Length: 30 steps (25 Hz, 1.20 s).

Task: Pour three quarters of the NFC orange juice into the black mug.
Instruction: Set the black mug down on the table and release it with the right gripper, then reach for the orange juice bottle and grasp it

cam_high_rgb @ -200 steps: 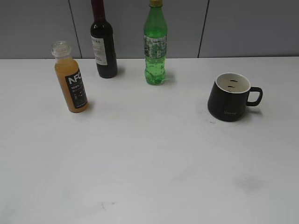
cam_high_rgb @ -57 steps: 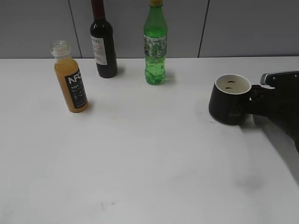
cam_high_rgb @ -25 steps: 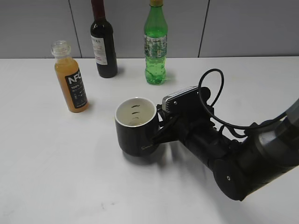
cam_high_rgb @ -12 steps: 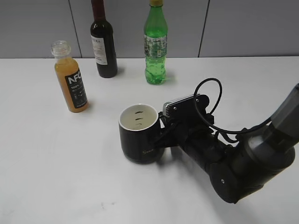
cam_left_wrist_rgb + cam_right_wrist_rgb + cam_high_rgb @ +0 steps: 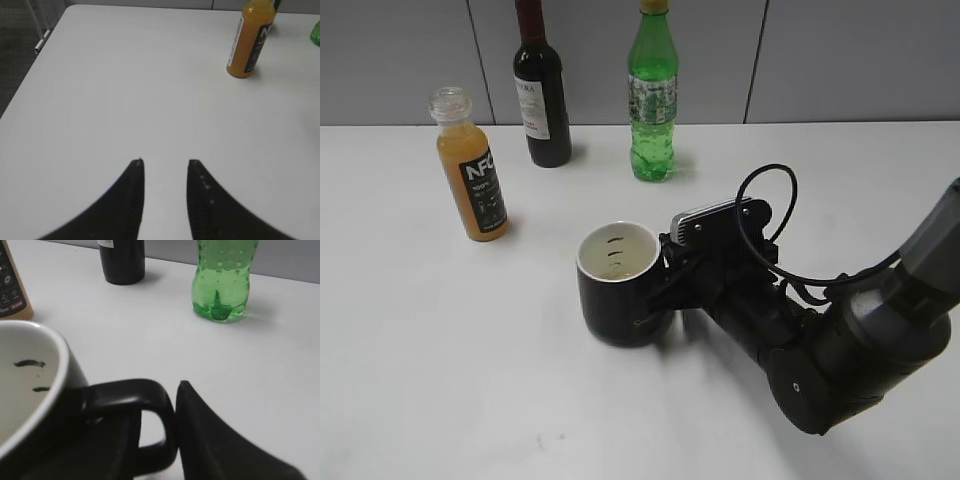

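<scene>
Exterior view. White table (image 5: pixel 440 360), grey panelled wall behind. Squat matte black mug with a white interior (image 5: pixel 618 284) stands upright near the table's middle, opening up, three small dark marks on the inner wall. The right gripper (image 5: pixel 665 285) on a bulky black arm reaches in from the lower right and meets the mug at its handle side; a looped black cable arches over the wrist. Slim clear plastic NFC orange juice bottle with a black label (image 5: pixel 471 171) stands upright at the left, uncapped, cloudy orange liquid up to the shoulder, well apart from the mug. Dark wine bottle with a pale label (image 5: pixel 541 92) stands at the back, just right of the juice bottle; green plastic soda bottle (image 5: pixel 652 98) stands right of that. Left arm out of sight here.

Left wrist view. Left gripper (image 5: pixel 165 165): two dark curved fingers (image 5: pixel 131 195) spread apart over bare table, nothing between them. Juice bottle (image 5: pixel 250 41) upright at the upper right, far from the fingertips. A sliver of green at the right edge.

Right wrist view. Mug rim and white interior (image 5: pixel 35 390) fill the lower left. Its black loop handle (image 5: pixel 132 392) runs right toward a dark finger (image 5: pixel 210 440) that presses against the handle's outer side; the other finger is hard to make out in the dark under the handle, so the jaws look clamped on the handle. Soda bottle base (image 5: pixel 222 287) and wine bottle base (image 5: pixel 122 260) beyond; the juice bottle's edge (image 5: pixel 11 290) shows at the far left.
</scene>
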Available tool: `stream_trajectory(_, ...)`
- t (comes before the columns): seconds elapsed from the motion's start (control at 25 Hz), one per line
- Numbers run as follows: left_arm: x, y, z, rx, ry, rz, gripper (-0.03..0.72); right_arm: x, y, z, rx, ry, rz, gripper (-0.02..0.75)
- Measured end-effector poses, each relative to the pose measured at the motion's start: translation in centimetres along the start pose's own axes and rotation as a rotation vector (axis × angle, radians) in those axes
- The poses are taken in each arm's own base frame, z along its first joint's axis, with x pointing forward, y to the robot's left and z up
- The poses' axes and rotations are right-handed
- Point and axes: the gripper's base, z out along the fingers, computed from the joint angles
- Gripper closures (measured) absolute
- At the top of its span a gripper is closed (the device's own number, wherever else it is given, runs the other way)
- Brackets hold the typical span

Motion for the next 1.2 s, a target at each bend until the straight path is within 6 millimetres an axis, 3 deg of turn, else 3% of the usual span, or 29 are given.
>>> stream_trajectory(0.2,0.0,0.0,0.0,0.0,0.0,0.0,0.452,-0.1,0.0,0.0,0.002,-0.011,0.002,0.486)
stream_trajectory(0.52,0.0,0.0,0.0,0.0,0.0,0.0,0.452,0.4,-0.3,-0.6,0.005,0.007,-0.006,0.418)
stream_trajectory(0.76,0.0,0.0,0.0,0.0,0.0,0.0,0.452,0.7,-0.5,-1.0,0.012,0.026,-0.011,0.156)
stream_trajectory(0.84,0.0,0.0,0.0,0.0,0.0,0.0,0.452,0.7,-0.5,-1.0,0.012,0.026,-0.011,0.104)
stream_trajectory(1.2,0.0,0.0,0.0,0.0,0.0,0.0,0.452,0.9,-0.6,-1.3,0.012,0.035,-0.013,0.078)
